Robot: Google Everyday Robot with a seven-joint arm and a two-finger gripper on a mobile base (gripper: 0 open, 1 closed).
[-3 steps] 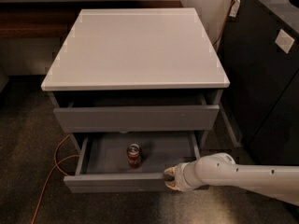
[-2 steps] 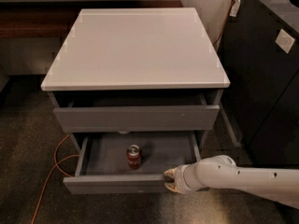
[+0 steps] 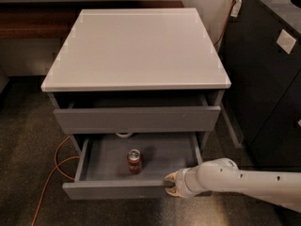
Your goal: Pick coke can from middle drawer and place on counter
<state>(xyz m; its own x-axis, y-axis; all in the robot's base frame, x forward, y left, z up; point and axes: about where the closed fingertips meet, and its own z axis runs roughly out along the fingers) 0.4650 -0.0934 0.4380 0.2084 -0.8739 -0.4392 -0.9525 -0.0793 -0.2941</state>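
Note:
The coke can [image 3: 134, 161], red with a silver top, stands upright in the middle of the open middle drawer [image 3: 113, 189]. The drawer is pulled out below the slightly open top drawer [image 3: 136, 119]. The light-grey counter [image 3: 136, 46] above is bare. My gripper [image 3: 170, 183] is at the right end of the middle drawer's front panel, at its top edge, to the right of the can and a little nearer than it. My white arm reaches in from the lower right.
A white round bowl's rim [image 3: 124, 134] shows at the back of the middle drawer, half hidden under the top drawer. A tall black cabinet [image 3: 268, 69] stands close on the right. An orange cable [image 3: 56, 164] lies on the floor at left.
My gripper has moved very slightly at the drawer's front edge. The drawer and the can have moved slightly nearer.

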